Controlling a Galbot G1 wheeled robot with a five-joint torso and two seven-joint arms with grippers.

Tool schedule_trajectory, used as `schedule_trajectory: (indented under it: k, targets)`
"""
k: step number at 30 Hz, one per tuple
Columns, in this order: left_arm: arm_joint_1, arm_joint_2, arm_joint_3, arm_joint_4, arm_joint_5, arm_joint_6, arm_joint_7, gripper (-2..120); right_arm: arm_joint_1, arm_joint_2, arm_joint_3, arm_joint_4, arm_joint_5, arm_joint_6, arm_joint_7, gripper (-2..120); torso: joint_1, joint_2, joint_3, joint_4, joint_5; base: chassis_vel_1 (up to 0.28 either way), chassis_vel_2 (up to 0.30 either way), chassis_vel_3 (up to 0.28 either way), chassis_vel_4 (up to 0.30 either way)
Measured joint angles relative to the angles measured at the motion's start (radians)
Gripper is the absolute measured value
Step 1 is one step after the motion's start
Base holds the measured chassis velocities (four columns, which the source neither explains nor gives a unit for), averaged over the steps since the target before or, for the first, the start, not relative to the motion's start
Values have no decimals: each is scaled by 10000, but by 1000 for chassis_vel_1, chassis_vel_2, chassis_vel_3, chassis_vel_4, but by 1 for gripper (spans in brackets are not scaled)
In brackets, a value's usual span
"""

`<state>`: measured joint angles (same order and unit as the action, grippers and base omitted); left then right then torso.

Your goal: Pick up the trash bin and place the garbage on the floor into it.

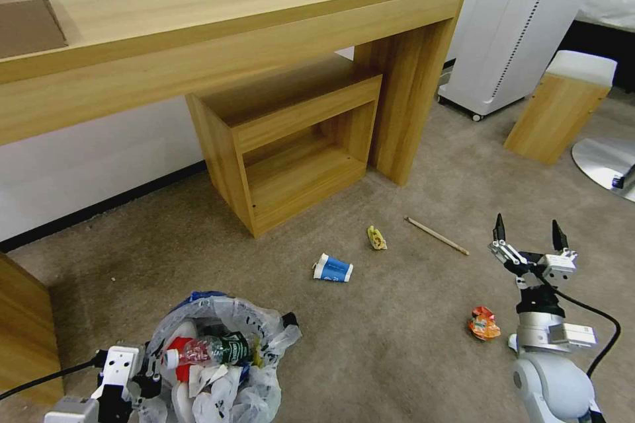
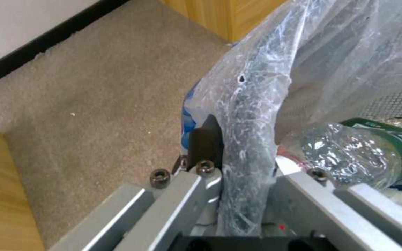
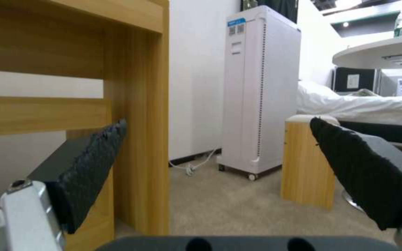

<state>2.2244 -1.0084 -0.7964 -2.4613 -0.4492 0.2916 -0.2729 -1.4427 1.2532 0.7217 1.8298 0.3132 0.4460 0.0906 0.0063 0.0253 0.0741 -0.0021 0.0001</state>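
Note:
The trash bin (image 1: 218, 357), dark-framed and lined with a crinkly whitish bag, sits low at the left of the head view, and its rim (image 2: 245, 115) runs between my left fingers. My left gripper (image 2: 240, 157) is shut on that rim. Inside lie a green-label bottle (image 1: 215, 349) and other wrappers. On the beige carpet floor (image 1: 397, 330) lie a blue-white carton (image 1: 333, 268), a yellow scrap (image 1: 376, 237), a thin wooden stick (image 1: 436, 235) and an orange-red wrapper (image 1: 483, 323). My right gripper (image 1: 529, 232) stands open, pointing up, just right of the orange wrapper.
A long wooden desk (image 1: 231, 26) with a low open shelf unit (image 1: 291, 139) stands behind the litter. A white appliance on wheels (image 1: 522, 20), a wooden stool (image 1: 562, 112) and a round metal base (image 1: 605, 162) stand to the right. A wooden panel (image 1: 23, 330) is at the left.

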Motion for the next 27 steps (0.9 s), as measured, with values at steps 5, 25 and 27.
schedule_trajectory:
  k: [5, 25, 27]
  targets:
    - [5, -2, -9, 20, -14, -38, -15, 0, 78, -26, -122, -94, -23, 5, 13, 100, 0, 0, 0, 0, 0, -26, -22, -17, -31]
    - [-232, 1068, -731, -365, -2578, 570, -39, 0, 136, -115, -220, -366, -161, 62, -39, 100, 1, 0, 1, -2, 0, -63, -71, -70, -68]
    - [-125, 1475, -1082, -384, -3202, 736, -286, 0, 131, -23, -245, -369, -286, 98, -34, 100, 2, 0, 1, 0, 0, 0, 0, 0, 0]
